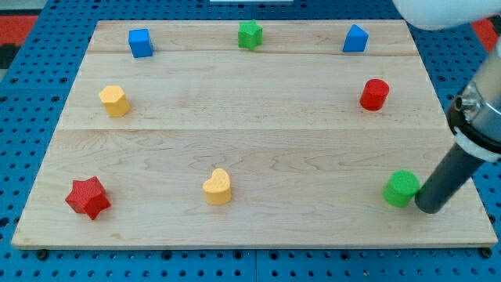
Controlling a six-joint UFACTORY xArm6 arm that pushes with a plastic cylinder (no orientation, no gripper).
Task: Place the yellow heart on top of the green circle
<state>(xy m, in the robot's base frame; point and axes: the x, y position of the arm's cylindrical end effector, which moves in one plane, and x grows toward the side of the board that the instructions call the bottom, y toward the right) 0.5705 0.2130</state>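
Yellow heart [217, 186], green circle [401, 189], red star [88, 197] on a pale wood-grain board [250, 141].

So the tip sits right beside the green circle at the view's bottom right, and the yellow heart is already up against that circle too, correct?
Not quite. In the camera view my tip does sit right beside the green circle at the view's bottom right, but the yellow heart is not against it: it lies well off to the view's left, near the bottom middle of the board.
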